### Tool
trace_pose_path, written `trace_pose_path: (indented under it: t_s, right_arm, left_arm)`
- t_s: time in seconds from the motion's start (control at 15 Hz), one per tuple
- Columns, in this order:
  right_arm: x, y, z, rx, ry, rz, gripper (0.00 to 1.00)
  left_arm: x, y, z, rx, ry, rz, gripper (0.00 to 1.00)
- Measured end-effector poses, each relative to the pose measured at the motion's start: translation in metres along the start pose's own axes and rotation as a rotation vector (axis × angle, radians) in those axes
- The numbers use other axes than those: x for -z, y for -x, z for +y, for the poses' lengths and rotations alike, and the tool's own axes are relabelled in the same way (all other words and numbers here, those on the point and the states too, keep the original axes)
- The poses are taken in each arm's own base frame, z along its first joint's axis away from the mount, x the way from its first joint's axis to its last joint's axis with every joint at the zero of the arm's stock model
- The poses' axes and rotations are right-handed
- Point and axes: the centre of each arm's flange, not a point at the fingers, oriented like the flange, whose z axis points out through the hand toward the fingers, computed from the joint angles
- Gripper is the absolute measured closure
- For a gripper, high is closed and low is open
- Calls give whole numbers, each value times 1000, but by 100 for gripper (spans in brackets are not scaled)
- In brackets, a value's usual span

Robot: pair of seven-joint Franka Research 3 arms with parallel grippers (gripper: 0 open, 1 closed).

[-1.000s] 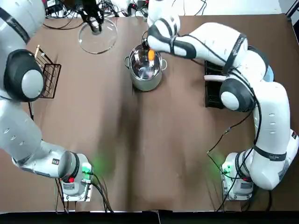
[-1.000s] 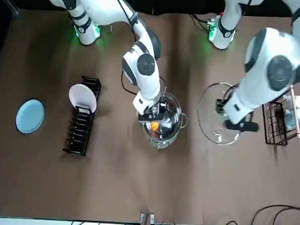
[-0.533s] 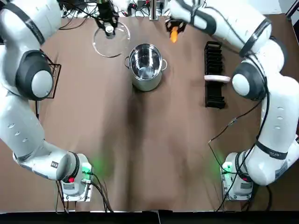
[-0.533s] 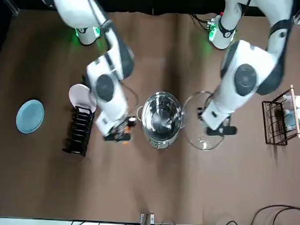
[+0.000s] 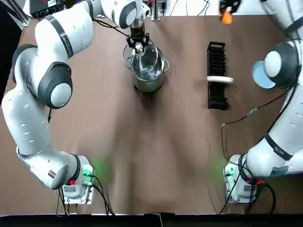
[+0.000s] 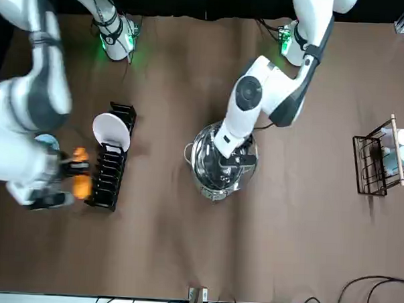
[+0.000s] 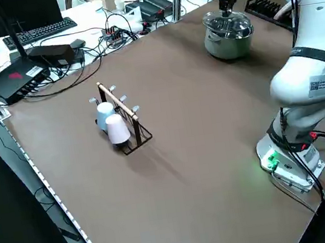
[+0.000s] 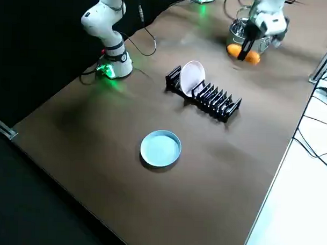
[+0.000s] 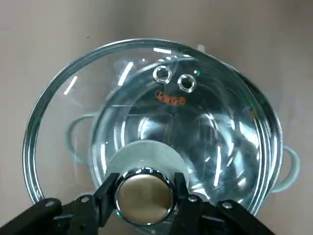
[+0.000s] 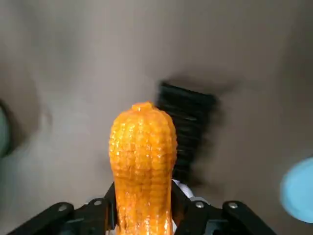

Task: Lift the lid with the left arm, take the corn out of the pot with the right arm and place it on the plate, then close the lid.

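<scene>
My left gripper [image 5: 138, 46] is shut on the metal knob [image 9: 144, 196] of the glass lid [image 9: 73, 88]. It holds the lid over the steel pot [image 5: 147, 75], slightly off centre; I cannot tell whether the lid rests on the rim. The pot looks empty through the glass. My right gripper [image 10: 143, 196] is shut on the orange corn [image 10: 143, 147], carried high near the far edge [image 5: 227, 16], beyond the black dish rack [image 5: 217, 80]. The blue plate [image 8: 160, 148] lies flat on the table past the rack, with the right arm partly covering it from overhead.
A white plate [image 6: 110, 131] stands in the dish rack [image 6: 111, 167]. A wire cup rack [image 7: 120, 122] with cups stands on the left arm's side of the table. Cables and equipment lie beyond the far edge.
The right gripper lifted the corn out of the pot and swept it right, past the dish rack. The left gripper brought the lid from beside the pot to over it.
</scene>
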Motion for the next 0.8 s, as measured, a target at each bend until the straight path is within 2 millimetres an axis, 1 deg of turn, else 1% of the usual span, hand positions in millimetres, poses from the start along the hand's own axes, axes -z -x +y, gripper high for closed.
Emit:
trace_pose_path:
  t_s: [0.07, 0.13, 0.2, 0.27, 0.33, 0.4, 0.47, 0.6, 0.67, 0.8]
  right_arm:
    - [1, 8, 41, 6, -10, -7, 60]
    - [-3, 18, 80, 13, -23, -18, 60]
    - [-13, 29, 118, 24, -36, -26, 60]
    - [-48, 51, 188, 47, -53, -10, 60]
    - [-70, 62, 214, 49, -57, 1, 60]
    - [-93, 73, 234, 47, -57, 13, 60]
    - [-118, 83, 246, 43, -54, 21, 60]
    - [-167, 102, 259, 46, -37, 44, 60]
    - [-188, 112, 265, 46, -23, 59, 60]
    - [-220, 136, 285, 53, 15, 91, 60]
  left_arm:
    - [-4, 4, 7, -3, 5, 5, 49]
    - [-7, 6, 14, -6, 15, 14, 49]
    - [-10, 8, 20, -5, 26, 25, 49]
    - [-16, 9, 28, -4, 43, 41, 49]
    - [-20, 9, 31, -4, 50, 47, 49]
    - [-23, 8, 32, -5, 54, 50, 49]
    - [-27, 7, 32, -4, 55, 50, 49]
    - [-33, 7, 33, -4, 53, 47, 49]
    - [-36, 7, 34, -5, 52, 45, 49]
    - [-37, 8, 35, -8, 51, 44, 49]
